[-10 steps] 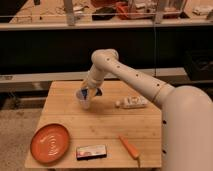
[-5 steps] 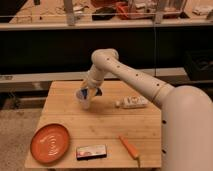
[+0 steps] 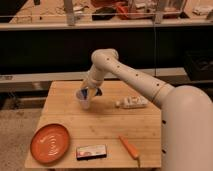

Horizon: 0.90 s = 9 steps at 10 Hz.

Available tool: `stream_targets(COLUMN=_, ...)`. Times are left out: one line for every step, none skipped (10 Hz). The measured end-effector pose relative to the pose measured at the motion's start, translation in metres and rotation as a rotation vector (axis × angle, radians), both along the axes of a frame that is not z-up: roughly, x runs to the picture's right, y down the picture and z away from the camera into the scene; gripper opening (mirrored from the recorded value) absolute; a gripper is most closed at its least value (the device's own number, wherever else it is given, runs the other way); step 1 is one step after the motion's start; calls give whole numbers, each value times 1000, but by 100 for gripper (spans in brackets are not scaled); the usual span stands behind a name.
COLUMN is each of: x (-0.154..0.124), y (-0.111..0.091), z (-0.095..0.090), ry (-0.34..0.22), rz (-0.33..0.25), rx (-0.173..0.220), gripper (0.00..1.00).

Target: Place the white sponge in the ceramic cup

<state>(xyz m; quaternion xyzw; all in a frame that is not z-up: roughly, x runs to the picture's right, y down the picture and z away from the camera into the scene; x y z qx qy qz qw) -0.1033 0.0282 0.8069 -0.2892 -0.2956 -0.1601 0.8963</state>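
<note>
Gripper (image 3: pixel 89 93) sits right over the small whitish tapered ceramic cup (image 3: pixel 83 101), which stands near the far-left part of the wooden table (image 3: pixel 105 127); the white arm (image 3: pixel 127 72) reaches in from the right, and I can't make out the white sponge. Orange round plate (image 3: pixel 50 143) at the near-left corner, a flat dark packet w/ a white label (image 3: pixel 91 151) by the near edge, an orange carrot-shaped piece (image 3: pixel 130 147) to its right, and a whitish oblong object (image 3: pixel 132 102) twd the far right.
</note>
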Motion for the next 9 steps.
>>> stream_targets(x=0, y=0, z=0, ry=0, rz=-1, rx=0, gripper=32)
stream_targets(x=0, y=0, z=0, ry=-1, rz=-2, rx=0, gripper=32)
stream_targets(x=-1, y=0, z=0, ry=-2, rz=-3, rx=0, gripper=34)
stream_targets(x=-1, y=0, z=0, ry=-2, rz=-3, rx=0, gripper=37)
stream_targets(x=0, y=0, z=0, ry=-1, rz=-4, rx=0, gripper=37)
stream_targets(x=0, y=0, z=0, ry=-2, rz=-4, rx=0, gripper=37)
stream_targets(x=0, y=0, z=0, ry=-2, rz=-5, rx=0, gripper=37)
stream_targets(x=0, y=0, z=0, ry=-2, rz=-6, rx=-1, gripper=35)
stream_targets(x=0, y=0, z=0, ry=-3, rz=-9, rx=0, gripper=32)
